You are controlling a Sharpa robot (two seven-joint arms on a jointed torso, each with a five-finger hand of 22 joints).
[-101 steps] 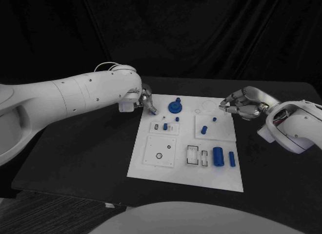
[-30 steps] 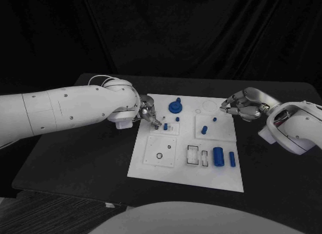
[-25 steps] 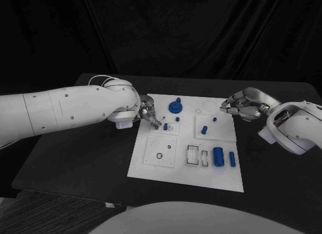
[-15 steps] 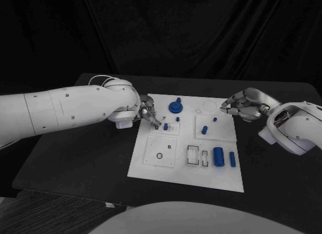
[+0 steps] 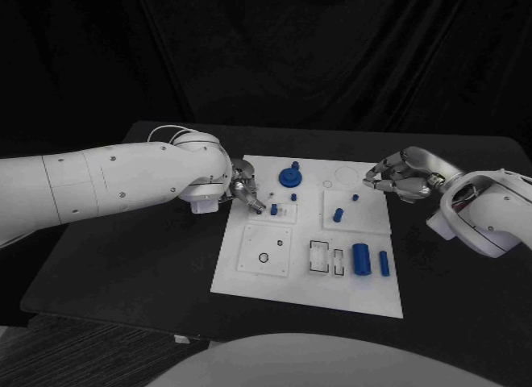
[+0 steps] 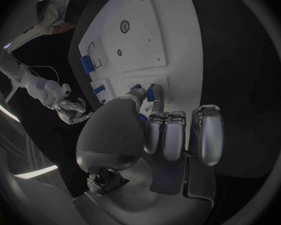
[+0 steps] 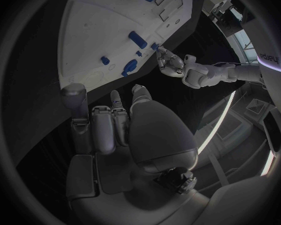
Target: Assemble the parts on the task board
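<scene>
Hands (image 5: 245,190) (image 5: 396,175) flanking task board (image 5: 292,278) edges

Task board (image 5: 266,274) mid-table (image 5: 126,266); parts (image 5: 360,258) on board.

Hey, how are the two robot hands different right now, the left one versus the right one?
The left robot hand is over the far left part of the task board, its fingertips down at a small blue part; the right robot hand sits beside the board's far right edge. The left robot hand appears to pinch that part, while the right robot hand's fingers are curled in on nothing visible. Both are silver, on white arms.
</scene>
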